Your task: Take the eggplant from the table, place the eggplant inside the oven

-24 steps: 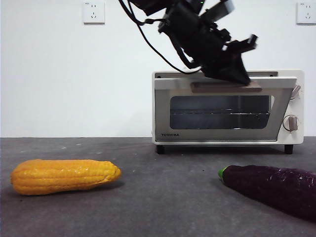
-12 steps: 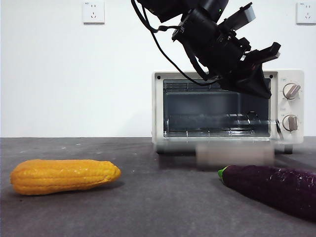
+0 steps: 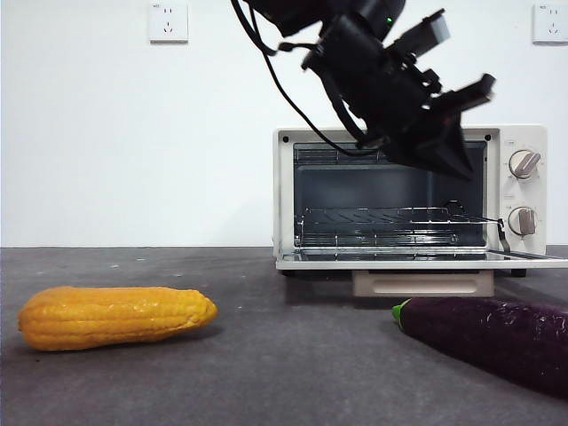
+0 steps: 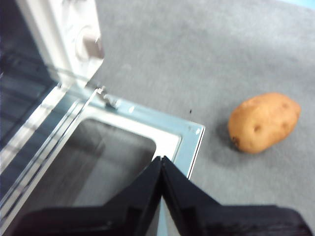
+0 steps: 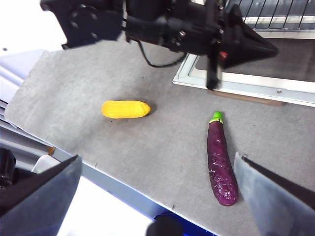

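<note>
The oven stands at the back of the bench with its door folded flat toward the front edge and the wire rack bare inside. The left gripper hangs just above that door, in front of the cavity, its black jaws pressed together on nothing; its wrist camera looks obliquely across the door's dark glass to the bench.

The eggplant lies on the bench in front of the door, near the front edge, touching nothing. Its long axis runs roughly front to back, a little aslant, with the green stem tip pointing at the oven and the fat end toward the front edge. The right gripper is raised well above the front edge with its jaws spread wide, and the eggplant sits below and between them, so I judge this arm the better placed to take it; a descent with the jaws set across the body, not along it, looks like what is called for.

The eggplant's skin is dark purple, glossy and faintly wrinkled, a long tapering cylinder that could roll. A ridged yellow corn cob lies well apart toward the other end of the bench, and a matte brown potato rests beside the door's corner.
</note>
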Robot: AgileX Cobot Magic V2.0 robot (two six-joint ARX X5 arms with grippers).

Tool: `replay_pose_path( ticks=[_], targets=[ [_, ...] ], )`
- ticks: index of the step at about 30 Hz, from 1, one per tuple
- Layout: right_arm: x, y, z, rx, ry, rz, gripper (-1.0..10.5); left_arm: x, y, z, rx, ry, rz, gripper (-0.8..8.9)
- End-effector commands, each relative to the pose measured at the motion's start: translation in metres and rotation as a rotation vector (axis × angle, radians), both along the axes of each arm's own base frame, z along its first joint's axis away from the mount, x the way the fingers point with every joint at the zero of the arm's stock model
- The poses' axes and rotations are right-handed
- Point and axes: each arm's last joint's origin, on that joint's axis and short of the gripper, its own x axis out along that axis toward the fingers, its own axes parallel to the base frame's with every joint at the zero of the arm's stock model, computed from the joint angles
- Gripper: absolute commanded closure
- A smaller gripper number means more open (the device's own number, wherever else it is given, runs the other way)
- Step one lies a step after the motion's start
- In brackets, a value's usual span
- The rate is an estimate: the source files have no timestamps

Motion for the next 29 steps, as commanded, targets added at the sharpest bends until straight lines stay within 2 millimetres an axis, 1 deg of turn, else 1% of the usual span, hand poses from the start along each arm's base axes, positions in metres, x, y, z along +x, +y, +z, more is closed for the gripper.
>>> replay_pose_path(
  ticks=[1,3,4,5,8,13,20,25,29],
  targets=[
    [0.002,0.000,0.001,-0.006,-0.004,0.005,4.1,0.001,0.017,0.027,-0.032,-0.025,0.032,8.20],
    [0.003,0.000,0.000,-0.010,0.006,0.001,4.1,-0.001,0.032,0.051,-0.058,-0.051,0.051,8.20],
    [0.005,0.000,0.000,-0.011,0.013,0.001,4.1,-0.002,0.044,0.068,-0.074,-0.069,0.068,8.20],
    [0.005,0.000,-0.001,-0.011,0.015,0.001,4.1,-0.003,0.052,0.080,-0.085,-0.081,0.081,8.20],
    [0.006,0.000,-0.001,-0.010,0.020,0.001,4.1,-0.010,0.089,0.121,-0.116,-0.124,0.139,8.20],
    [0.006,0.000,-0.001,-0.010,0.020,0.001,4.1,-0.020,0.157,0.170,-0.139,-0.168,0.260,8.20],
    [0.006,0.000,-0.001,-0.010,0.020,0.002,4.1,-0.036,0.227,0.205,-0.142,-0.197,0.410,8.20],
    [0.006,0.000,-0.001,-0.010,0.020,0.002,4.1,-0.055,0.268,0.223,-0.164,-0.192,0.455,8.20],
    [0.006,0.000,-0.001,-0.010,0.020,0.002,4.1,-0.074,0.294,0.233,-0.176,-0.190,0.452,8.20]
  ],
)
